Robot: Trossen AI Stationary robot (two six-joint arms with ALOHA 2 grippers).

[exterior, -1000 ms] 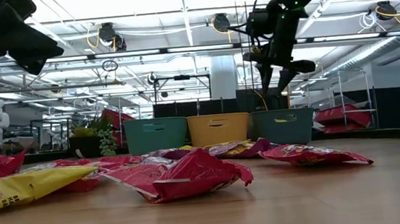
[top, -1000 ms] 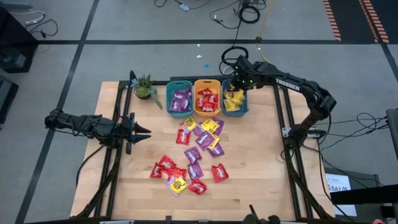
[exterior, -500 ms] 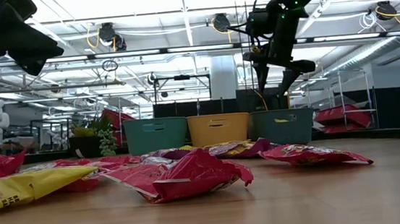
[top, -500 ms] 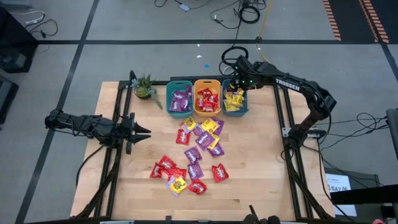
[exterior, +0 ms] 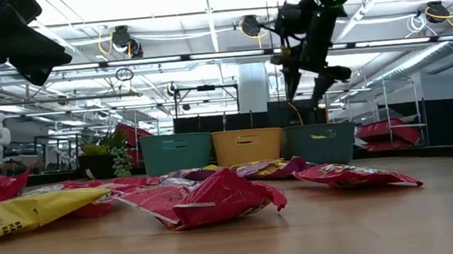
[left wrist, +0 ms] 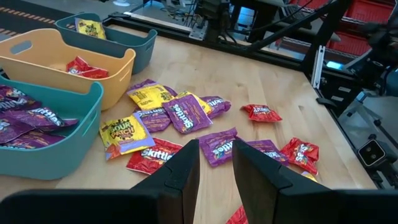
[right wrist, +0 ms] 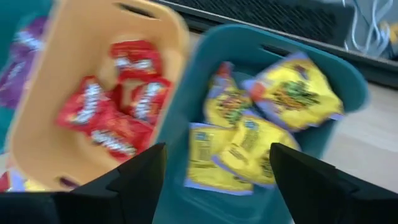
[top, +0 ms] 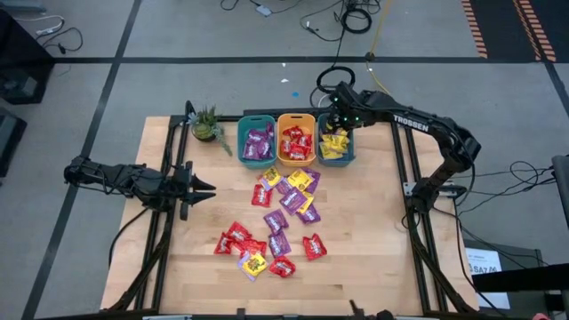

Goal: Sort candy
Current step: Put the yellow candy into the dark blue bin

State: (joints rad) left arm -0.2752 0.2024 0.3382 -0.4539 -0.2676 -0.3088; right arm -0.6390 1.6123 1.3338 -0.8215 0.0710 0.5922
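Three bins stand in a row at the table's far middle. The left teal bin holds purple candy, the orange bin red candy, and the right teal bin yellow candy. Several loose candy packets lie flat on the wood in front of the bins, and several more nearer the front edge. My right gripper hangs open above the right teal bin, pointing steeply down, with nothing between its fingers. At the table's left side my left gripper waits, its fingers a narrow gap apart and holding nothing.
A small potted plant stands at the far left, beside the left teal bin. Black frame rails run along the table's left and right sides. Bare wood lies to the right of the loose packets.
My right gripper's fingers have spread wider above the right teal bin. The loose packets, the bins and my left arm have kept still.
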